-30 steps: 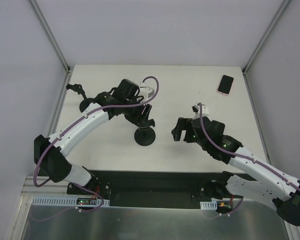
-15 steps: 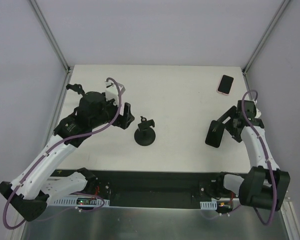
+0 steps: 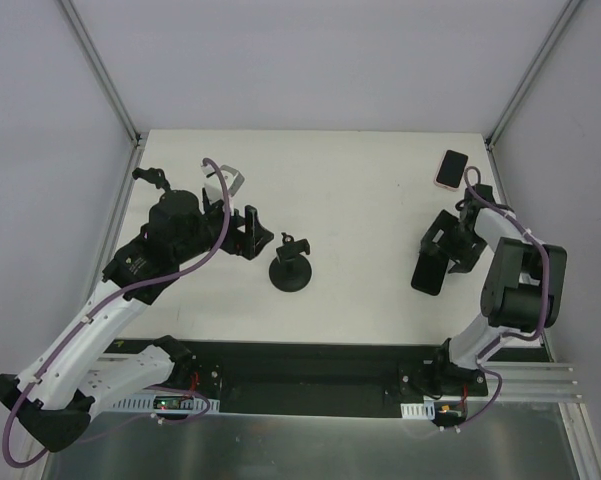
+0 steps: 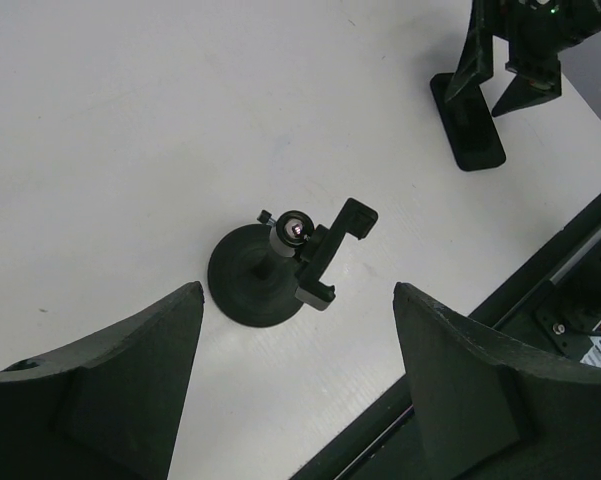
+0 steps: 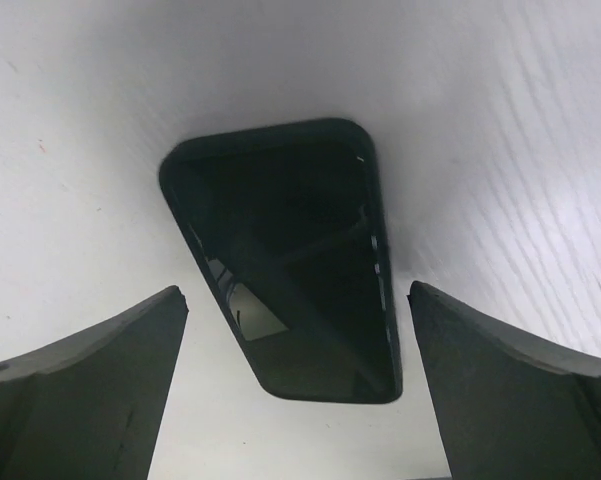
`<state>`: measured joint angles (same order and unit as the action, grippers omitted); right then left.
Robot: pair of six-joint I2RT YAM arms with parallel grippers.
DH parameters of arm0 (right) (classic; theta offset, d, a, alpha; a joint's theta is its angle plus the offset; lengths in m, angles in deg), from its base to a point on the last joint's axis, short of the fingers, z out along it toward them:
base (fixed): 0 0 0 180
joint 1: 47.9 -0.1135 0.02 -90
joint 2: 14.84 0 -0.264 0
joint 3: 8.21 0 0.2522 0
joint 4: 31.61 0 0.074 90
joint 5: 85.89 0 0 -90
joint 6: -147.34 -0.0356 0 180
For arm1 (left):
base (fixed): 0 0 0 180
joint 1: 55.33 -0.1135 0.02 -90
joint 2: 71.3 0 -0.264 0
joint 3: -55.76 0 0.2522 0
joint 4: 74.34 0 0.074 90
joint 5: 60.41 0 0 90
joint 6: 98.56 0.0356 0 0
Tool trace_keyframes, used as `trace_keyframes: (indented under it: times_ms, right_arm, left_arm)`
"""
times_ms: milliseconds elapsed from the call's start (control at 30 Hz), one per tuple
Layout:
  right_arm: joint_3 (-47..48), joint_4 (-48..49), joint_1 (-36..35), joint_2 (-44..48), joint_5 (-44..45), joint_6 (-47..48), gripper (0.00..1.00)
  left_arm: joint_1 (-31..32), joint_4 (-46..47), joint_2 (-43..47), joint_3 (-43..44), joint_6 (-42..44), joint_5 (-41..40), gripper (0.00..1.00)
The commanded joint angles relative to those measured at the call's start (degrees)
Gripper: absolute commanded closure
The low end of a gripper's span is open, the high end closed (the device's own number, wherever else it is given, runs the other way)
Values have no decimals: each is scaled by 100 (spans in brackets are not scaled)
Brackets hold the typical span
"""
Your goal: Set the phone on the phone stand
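White tabletop (image 3: 360,200) inside a plain white-walled booth, w/ both arms bolted at the near edge. Over in the far right corner one phone (image 3: 452,169) lies flat, dark glossy face up, pinkish case edge showing, nothing touching it. Near the middle stands the phone stand (image 3: 292,268), black, round base, small clamp cradle (image 4: 330,250) on top, well apart from the phone.

The right gripper (image 3: 442,262) sits just over a second, black phone nearer the front and points down at it. Its wrist cam frames the dark face betw. two wide-spread fingers (image 5: 90,380), nothing in them. The left gripper (image 3: 252,233) hangs just left of the stand, also spread and empty, its cam looking down on the cradle.

Looks to me like the pickup approach, i.e. step one, w/ placement not begun. Next move prob. calls for the right arm to drop a little so the fingers straddle the phone's long edges, then pinch. It's thin, flat and slick on a hard top, so getting hold of an edge could be fiddly.
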<state>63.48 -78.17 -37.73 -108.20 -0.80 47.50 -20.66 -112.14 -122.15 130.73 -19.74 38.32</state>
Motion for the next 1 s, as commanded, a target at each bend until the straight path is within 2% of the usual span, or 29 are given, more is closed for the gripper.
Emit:
trace_keyframes:
  times_ms: [0, 100, 233, 333, 467, 567, 667, 700, 833, 867, 933, 967]
  right_arm:
    - [622, -419, -514, -506, 268, 422, 4]
    - [877, -868, -893, -832, 997, 370, 4]
    - [904, -1272, -930, -1192, 1106, 456, 4]
    - [921, -1378, -842, -1482, 615, 765, 2]
    - [1036, -1431, -851, -1527, 816, 669, 2]
    - [1150, -1449, -868, -1571, 544, 467, 1]
    - [1106, -1273, -920, -1597, -45, 273, 7]
    - [1098, -1238, -947, -1589, -11, 247, 17]
    - [1036, -1115, -1009, -1466, 340, 185, 38]
    - [1010, -1097, -1104, -1431, 411, 176, 52]
    - [922, -896, -1306, -1238, 394, 211, 64]
    - [791, -625, -1386, -1141, 368, 255, 75]
  left_arm:
    - [30, 329, 154, -13, -60, -12, 25]
    - [31, 329, 190, -21, -51, 67, 25]
    - [30, 329, 137, -21, -42, 32, 25]
    - [39, 347, 93, -48, -51, 50, 25]
    - [30, 338, -4, -21, -103, 207, 25]
    - [31, 347, -100, -30, -104, 234, 25]
    - [22, 338, -118, -21, -78, 234, 25]
    - [22, 338, -136, -30, -69, 139, 25]
    - [30, 267, -232, 5, -33, 120, 25]
    - [22, 267, -232, 5, -33, 137, 25]
    - [30, 267, -302, -4, -25, 76, 25]
    - [30, 259, -346, 14, -16, 93, 25]
